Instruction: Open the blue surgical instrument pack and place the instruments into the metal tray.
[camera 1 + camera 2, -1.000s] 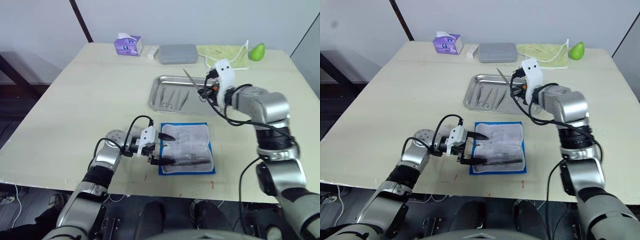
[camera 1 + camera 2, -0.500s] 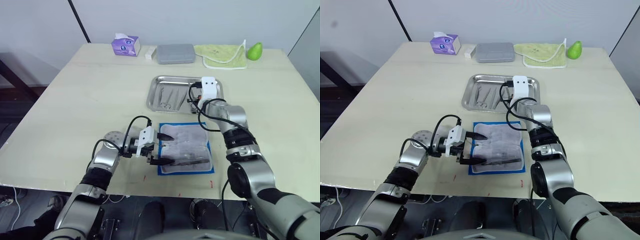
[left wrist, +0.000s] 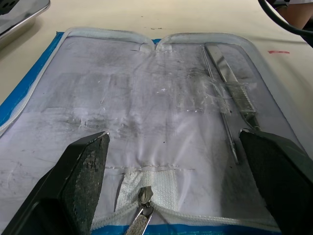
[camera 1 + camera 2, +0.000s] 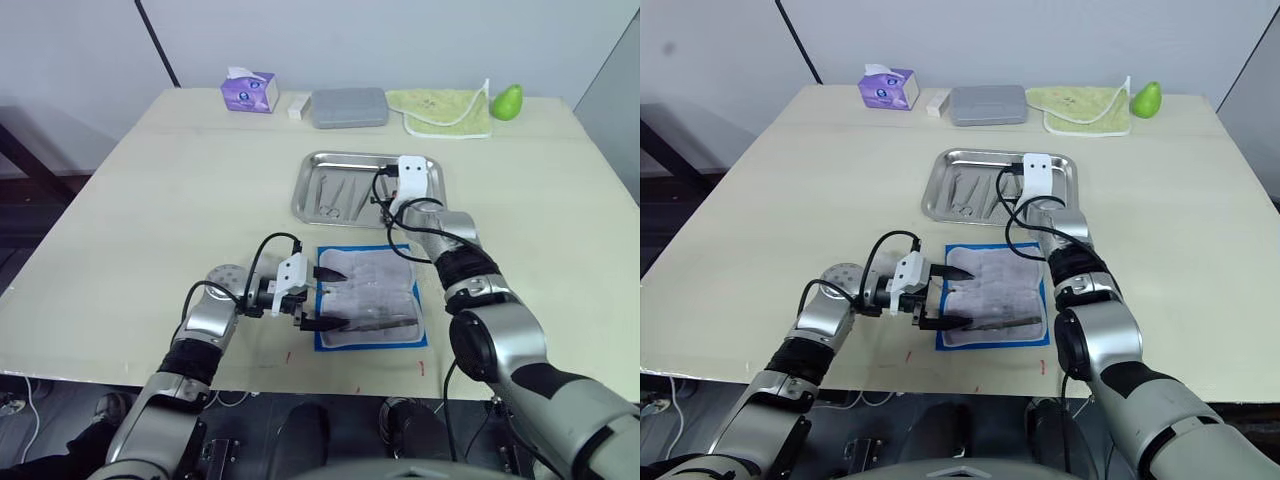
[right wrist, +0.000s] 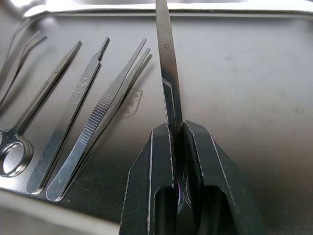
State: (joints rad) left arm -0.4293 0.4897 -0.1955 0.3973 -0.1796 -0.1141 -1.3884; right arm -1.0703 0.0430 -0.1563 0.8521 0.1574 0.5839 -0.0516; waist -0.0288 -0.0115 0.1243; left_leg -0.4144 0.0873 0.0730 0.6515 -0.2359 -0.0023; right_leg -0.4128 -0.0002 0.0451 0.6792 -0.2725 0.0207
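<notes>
The blue surgical instrument pack (image 4: 370,298) lies open near the table's front edge, whitish lining up. A couple of thin instruments (image 3: 234,98) lie on the lining toward one side. My left gripper (image 4: 325,298) is open at the pack's left edge, its fingers (image 3: 78,191) spread wide over the lining and holding nothing. Behind the pack sits the metal tray (image 4: 345,156) with several silvery instruments (image 5: 88,112) lying side by side. My right gripper (image 5: 177,128) is low inside the tray, shut on a long thin instrument (image 5: 166,63) that points out over the tray floor.
Along the back edge stand a purple tissue box (image 4: 249,92), a small white block (image 4: 296,107), a grey case (image 4: 349,107), a yellow-green cloth (image 4: 445,108) and a green pear (image 4: 508,101). Bare tabletop stretches left and right of the pack.
My right arm has carried the thin instrument from above the tray's right end down into the tray. The left gripper has stayed open at the pack.
</notes>
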